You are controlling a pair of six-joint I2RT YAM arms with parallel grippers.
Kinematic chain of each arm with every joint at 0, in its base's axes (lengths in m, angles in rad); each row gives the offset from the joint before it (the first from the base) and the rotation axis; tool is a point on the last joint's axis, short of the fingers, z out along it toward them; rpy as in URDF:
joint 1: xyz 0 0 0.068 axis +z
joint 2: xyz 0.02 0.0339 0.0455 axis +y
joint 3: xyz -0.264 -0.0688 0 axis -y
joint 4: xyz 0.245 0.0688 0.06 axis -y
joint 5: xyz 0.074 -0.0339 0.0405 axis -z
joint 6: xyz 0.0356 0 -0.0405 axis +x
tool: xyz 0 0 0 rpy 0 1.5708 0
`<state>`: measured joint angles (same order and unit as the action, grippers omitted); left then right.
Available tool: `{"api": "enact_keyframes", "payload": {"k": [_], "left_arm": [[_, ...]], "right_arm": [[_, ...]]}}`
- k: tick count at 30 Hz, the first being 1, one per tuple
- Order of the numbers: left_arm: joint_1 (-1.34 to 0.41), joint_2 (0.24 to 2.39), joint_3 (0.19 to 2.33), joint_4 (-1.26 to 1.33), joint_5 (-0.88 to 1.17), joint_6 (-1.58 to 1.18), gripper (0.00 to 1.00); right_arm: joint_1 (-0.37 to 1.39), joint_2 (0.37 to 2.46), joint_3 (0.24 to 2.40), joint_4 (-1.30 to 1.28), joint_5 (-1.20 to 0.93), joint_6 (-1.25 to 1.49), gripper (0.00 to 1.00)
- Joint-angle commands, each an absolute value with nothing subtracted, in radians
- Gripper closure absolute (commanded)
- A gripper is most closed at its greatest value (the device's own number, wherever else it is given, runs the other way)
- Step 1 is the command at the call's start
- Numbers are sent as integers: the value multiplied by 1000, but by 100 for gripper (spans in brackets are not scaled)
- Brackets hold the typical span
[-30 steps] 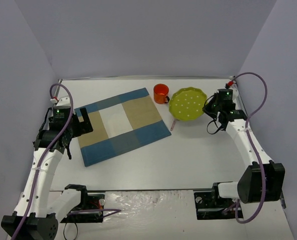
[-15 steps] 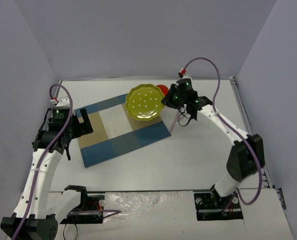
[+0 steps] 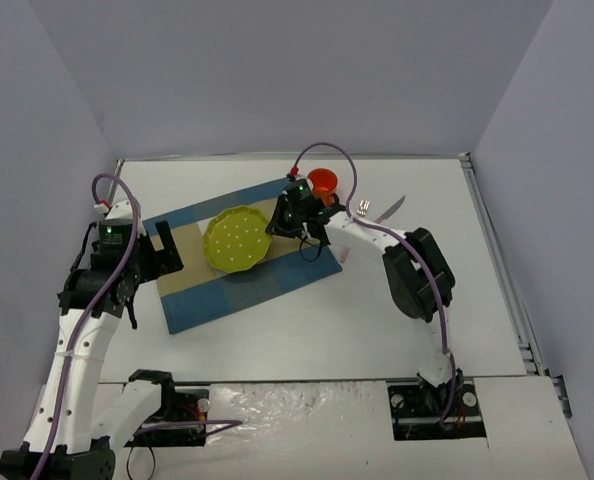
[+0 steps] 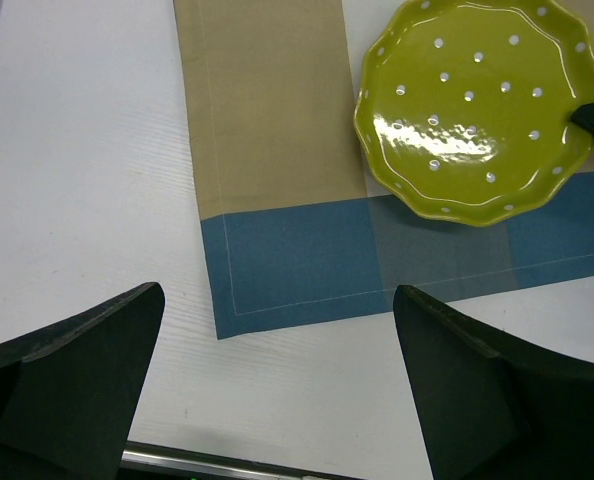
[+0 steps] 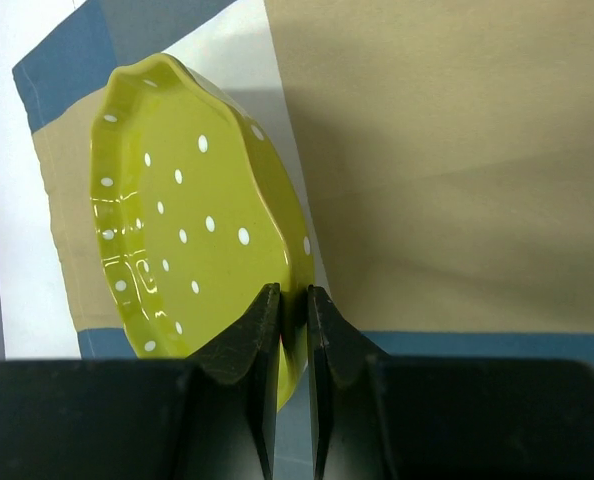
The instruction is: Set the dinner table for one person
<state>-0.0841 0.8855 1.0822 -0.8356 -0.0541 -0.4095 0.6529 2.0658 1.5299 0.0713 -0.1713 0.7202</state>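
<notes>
On dinner table [image 3: 407, 330]: checked placemat [image 3: 277, 275] | grey walls [image 3: 277, 80] | left tool [image 4: 277, 292] spread wide | right tool [image 5: 287, 295] pinching plate [image 3: 235, 240] rim

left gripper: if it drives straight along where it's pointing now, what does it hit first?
Probably the placemat, at the blue border near its corner. The left gripper is open with nothing between its fingers; the plate sits off-line. Depth is unclear.

I see a white-dotted lime plate [image 3: 235, 242], blue-and-tan checked placemat [image 3: 217, 295], orange cup [image 3: 323, 182], white table [image 3: 307, 340].
</notes>
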Motion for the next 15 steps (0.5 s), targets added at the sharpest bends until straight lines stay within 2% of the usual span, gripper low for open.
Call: {"api": "enact_keyframes", "payload": {"k": [1, 15], "left_arm": [[-87, 866, 1080, -832, -76, -422, 3], [-86, 859, 1045, -825, -84, -419, 3]], "right_arm": [[653, 2060, 1632, 356, -254, 819, 100], [651, 2163, 1593, 387, -258, 808, 100]]}}
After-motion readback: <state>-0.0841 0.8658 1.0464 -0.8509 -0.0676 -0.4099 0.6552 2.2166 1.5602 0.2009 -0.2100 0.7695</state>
